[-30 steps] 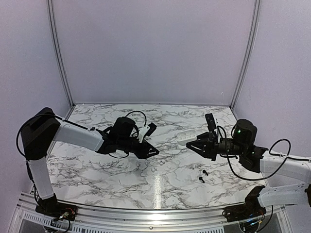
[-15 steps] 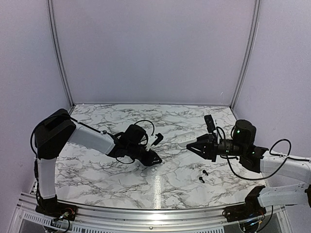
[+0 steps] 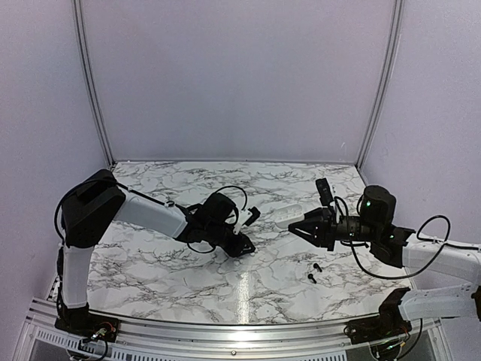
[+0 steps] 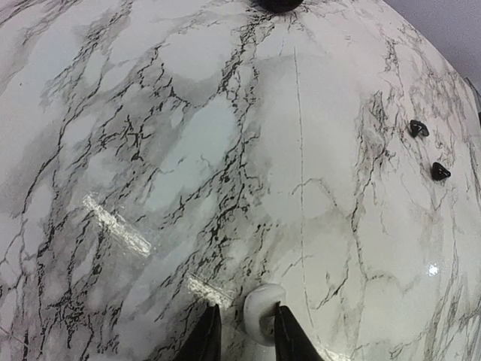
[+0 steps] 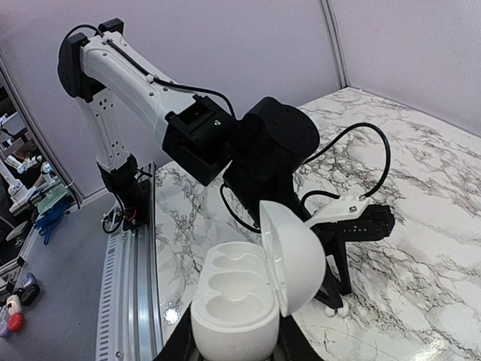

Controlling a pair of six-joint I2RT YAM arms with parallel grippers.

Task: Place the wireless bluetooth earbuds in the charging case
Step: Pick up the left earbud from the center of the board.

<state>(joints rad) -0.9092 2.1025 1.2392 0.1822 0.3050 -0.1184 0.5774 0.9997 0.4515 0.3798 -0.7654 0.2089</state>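
Left fingers [image 4: 209, 337]: astride white earbud [image 4: 263, 312] on tabletop [image 4: 188, 150] — cannot tell if gripping.
Right fingers [image 5: 179, 347]: clamped on open charging case [image 5: 233, 308].

Soft, even light with a faint lilac cast fills the booth from overhead, and nothing is dim. On the worktop [image 3: 150, 256] the arms [image 3: 150, 214] throw only pale, loose-edged shadows. One narrow white streak of glare [image 3: 243, 289] runs toward the middle of its near edge.

From the left wrist the marble bulges like a dome, its veins bowing at the edges, with smeared bright patches [image 4: 116, 226] low on the left. The dark fingers [image 4: 207, 342] of the left tool [image 4: 242, 335] look soft at the bottom.

From the right wrist the white charging case [image 5: 240, 301] sits close, bright and slightly soft, and the room behind is fairly crisp.
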